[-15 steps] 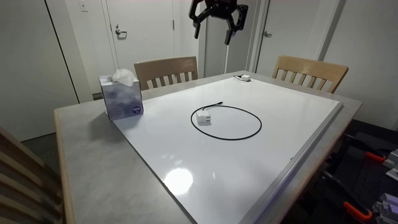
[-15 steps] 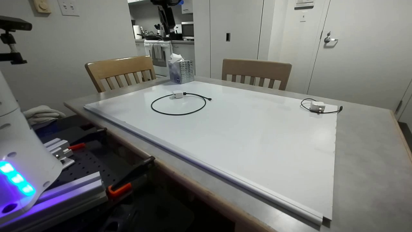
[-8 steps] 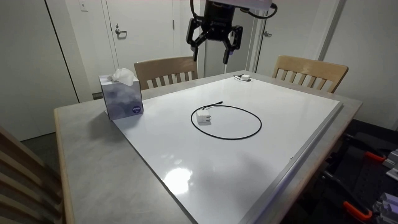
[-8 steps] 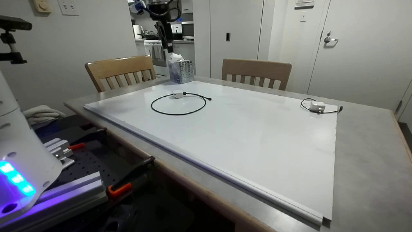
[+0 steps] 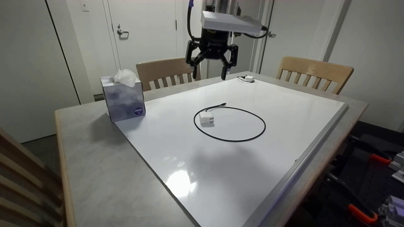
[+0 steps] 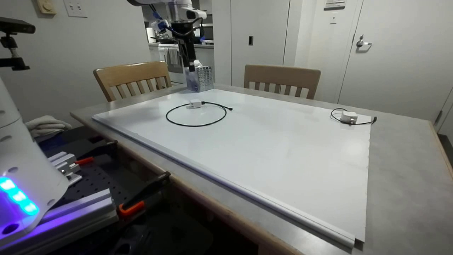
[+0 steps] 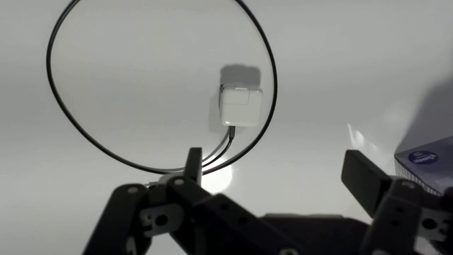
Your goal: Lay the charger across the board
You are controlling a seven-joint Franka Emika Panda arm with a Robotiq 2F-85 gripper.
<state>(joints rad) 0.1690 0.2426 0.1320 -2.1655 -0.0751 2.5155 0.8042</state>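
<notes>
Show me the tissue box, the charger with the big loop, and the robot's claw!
Tissue box (image 5: 126, 102), in an exterior view: purple side.
Big-loop charger (image 7: 241, 109), wrist view: white plug block.
Claw (image 5: 209, 75), in an exterior view: midway between fingertips.

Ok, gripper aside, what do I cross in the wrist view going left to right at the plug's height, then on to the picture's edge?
Left curve of the black cable → white plug → right curve of the black cable → tissue box, lower down at the right edge.
</notes>
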